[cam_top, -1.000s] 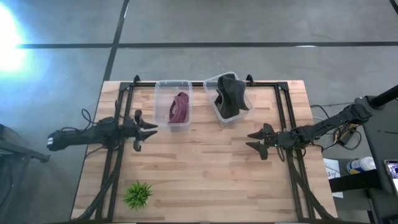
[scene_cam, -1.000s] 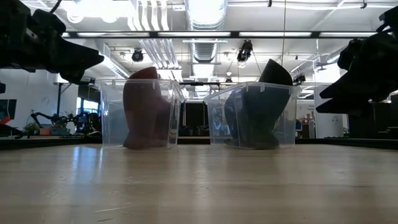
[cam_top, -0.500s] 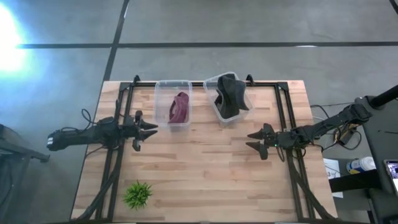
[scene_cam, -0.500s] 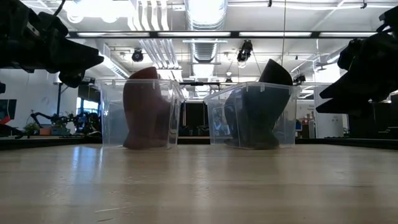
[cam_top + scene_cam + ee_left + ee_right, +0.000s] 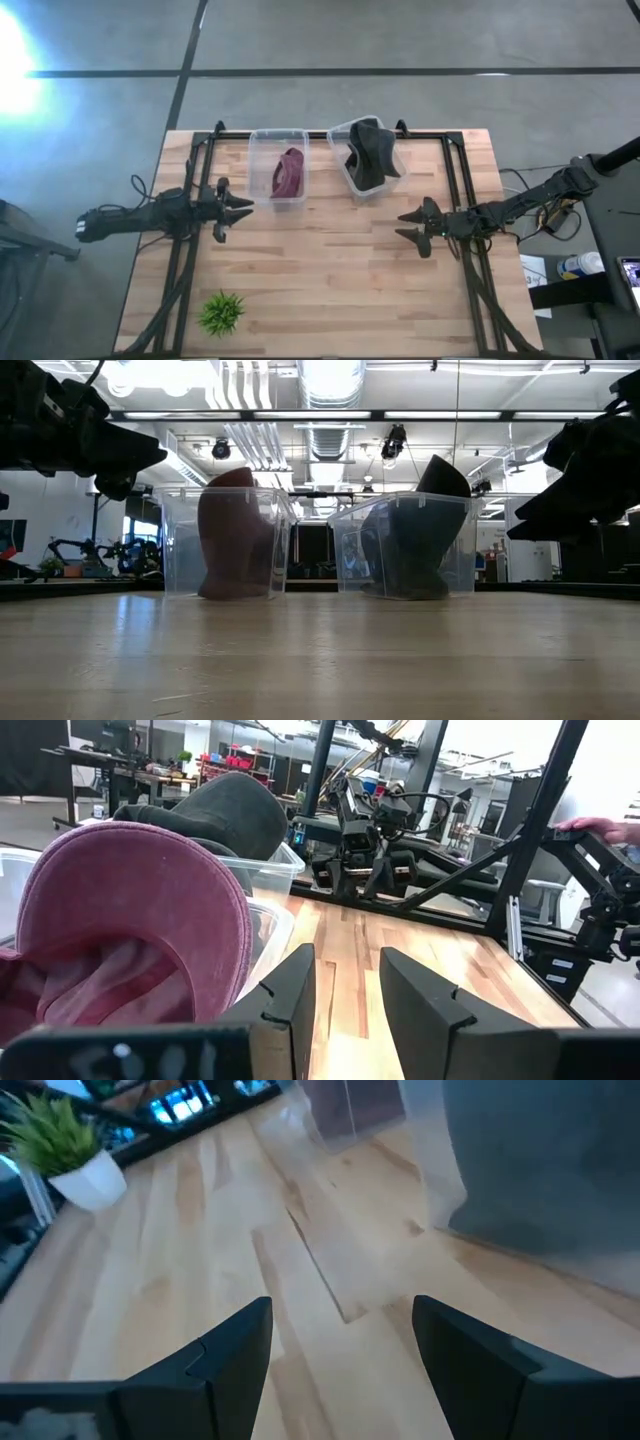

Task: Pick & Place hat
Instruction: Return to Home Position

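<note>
A maroon hat point(image 5: 288, 172) sits in the left clear bin point(image 5: 262, 150), and a dark grey hat point(image 5: 370, 155) stands in the right clear bin point(image 5: 340, 135). Both bins rest on the table's far part. In the low view the maroon hat point(image 5: 232, 535) and the dark hat point(image 5: 415, 540) rise above their bins' rims. My left gripper point(image 5: 240, 207) hangs open above the table, just left of the maroon hat's bin. My left gripper point(image 5: 345, 995) shows the maroon hat point(image 5: 130, 920) close beside it. My right gripper point(image 5: 408, 227) is open over the table's right part, nearer than the dark hat's bin.
A small potted plant point(image 5: 221, 312) stands at the table's near left and also shows as the plant point(image 5: 60, 1140) in the right wrist view. Black frame rails point(image 5: 462, 180) run along both sides of the table. Bare wood point(image 5: 320, 270) lies between the grippers. A person's hand point(image 5: 600, 824) shows beyond the table.
</note>
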Motion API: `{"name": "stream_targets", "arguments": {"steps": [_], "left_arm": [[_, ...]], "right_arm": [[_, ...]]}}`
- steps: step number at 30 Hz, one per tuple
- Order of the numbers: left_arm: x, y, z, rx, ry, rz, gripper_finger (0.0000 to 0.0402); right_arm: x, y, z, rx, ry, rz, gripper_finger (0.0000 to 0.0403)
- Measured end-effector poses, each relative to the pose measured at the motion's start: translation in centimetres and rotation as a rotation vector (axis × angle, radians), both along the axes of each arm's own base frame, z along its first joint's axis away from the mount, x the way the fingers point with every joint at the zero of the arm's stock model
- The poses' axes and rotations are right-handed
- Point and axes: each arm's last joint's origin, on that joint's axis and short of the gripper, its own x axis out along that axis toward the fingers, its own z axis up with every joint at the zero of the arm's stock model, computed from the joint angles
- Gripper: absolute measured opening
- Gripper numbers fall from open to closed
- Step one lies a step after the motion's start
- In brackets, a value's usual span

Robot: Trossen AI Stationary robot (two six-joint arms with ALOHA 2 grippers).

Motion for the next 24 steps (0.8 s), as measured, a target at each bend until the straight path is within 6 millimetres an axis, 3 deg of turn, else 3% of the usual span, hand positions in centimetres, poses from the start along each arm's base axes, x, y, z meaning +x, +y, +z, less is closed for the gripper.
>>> {"name": "stream_targets", "arguments": {"steps": [4, 7, 13, 17, 24], "left_arm": [[0.0, 0.0, 0.0, 0.0, -0.001, 0.0, 0.0108], [0.0, 0.0, 0.0, 0.0, -0.002, 0.0, 0.0108], [0.0, 0.0, 0.0, 0.0, -0.002, 0.0, 0.0108], [0.0, 0.0, 0.0, 0.0, -0.003, 0.0, 0.0108], [0.0, 0.0, 0.0, 0.0, -0.003, 0.0, 0.0108]], "right_arm": [[0.0, -0.3, 0.8, 0.022, -0.077, -0.019, 0.0237], [-0.1, -0.7, 1.7, -0.058, -0.152, -0.006, 0.0237], [-0.9, -1.1, 3.6, -0.295, -0.318, 0.227, 0.0237], [-1.3, -1.3, 3.9, -0.32, -0.366, 0.314, 0.0237], [-1.7, -1.7, 3.6, -0.354, -0.337, 0.289, 0.0237]]}}
